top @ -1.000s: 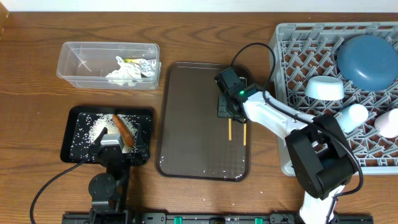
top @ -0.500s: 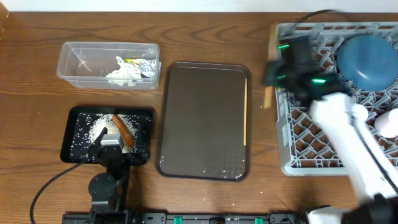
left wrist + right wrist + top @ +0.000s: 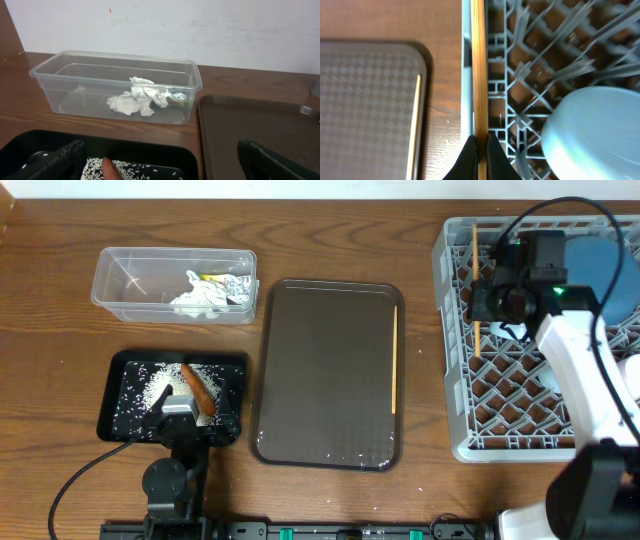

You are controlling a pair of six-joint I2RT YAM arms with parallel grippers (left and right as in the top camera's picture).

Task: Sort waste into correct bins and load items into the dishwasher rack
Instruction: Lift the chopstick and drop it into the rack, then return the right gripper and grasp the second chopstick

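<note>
My right gripper [image 3: 484, 302] is shut on one wooden chopstick [image 3: 475, 290] and holds it over the left edge of the grey dishwasher rack [image 3: 452, 395]; the right wrist view shows the fingers [image 3: 481, 150] pinching the stick [image 3: 478, 65]. The second chopstick [image 3: 394, 360] lies along the right rim of the brown serving tray [image 3: 325, 375]. The dark-blue plate [image 3: 625, 280] and light-blue bowl [image 3: 592, 135] sit in the rack. The clear tub [image 3: 120, 275] holds tissue [image 3: 195, 295] and wrapper [image 3: 235, 288]. The black tray [image 3: 120, 365] holds rice [image 3: 150, 390] and the carrot [image 3: 195, 390]. My left gripper [image 3: 160, 165] is open above it.
The brown serving tray lies between the bins and the rack. Bare wooden table [image 3: 330, 230] runs along the back and between the serving tray and the rack.
My right gripper lifted one chopstick off the serving tray and carried it right, to the rack's left edge. The other chopstick stayed on the tray. The left arm has not moved.
</note>
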